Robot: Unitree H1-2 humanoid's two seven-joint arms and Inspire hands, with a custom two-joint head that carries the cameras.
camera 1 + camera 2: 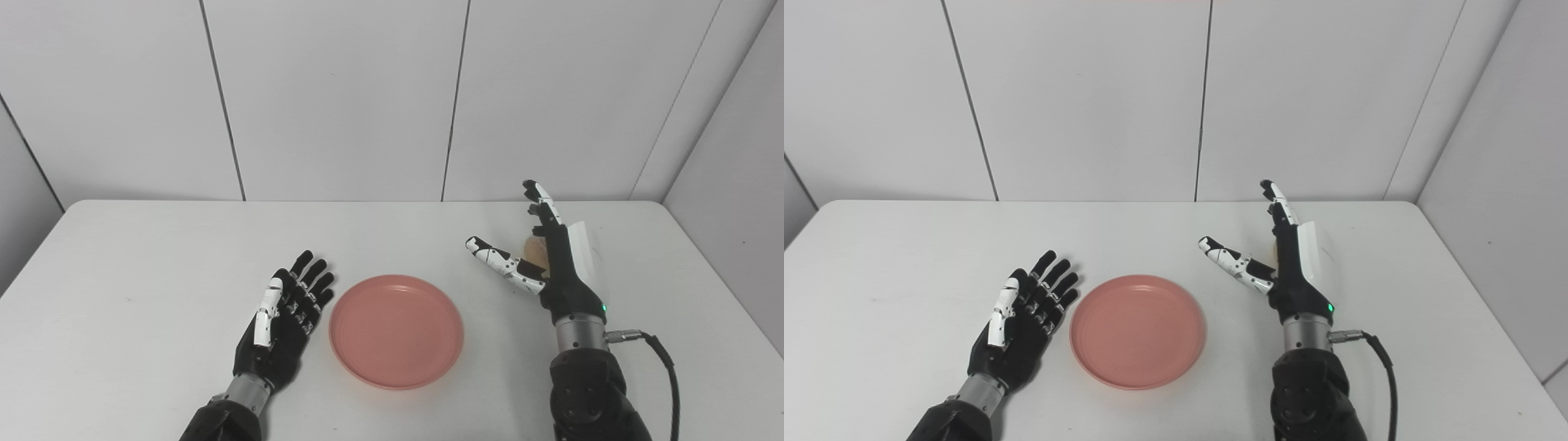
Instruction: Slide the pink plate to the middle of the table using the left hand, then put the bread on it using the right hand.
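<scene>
The pink plate [396,331] lies flat near the middle of the white table [153,245], with nothing on it. My left hand [285,318] rests palm-up just left of the plate, fingers spread and open, close to its rim but apart from it. My right hand [545,257] stands upright to the right of the plate, thumb spread toward the plate and fingers pointing up, open. The bread [536,250], a small tan round piece, shows just behind the right palm; most of it is hidden by the hand.
Grey wall panels [343,98] rise behind the table's far edge. A black cable [667,367] loops from the right wrist. The table's right edge runs close to the side wall [735,184].
</scene>
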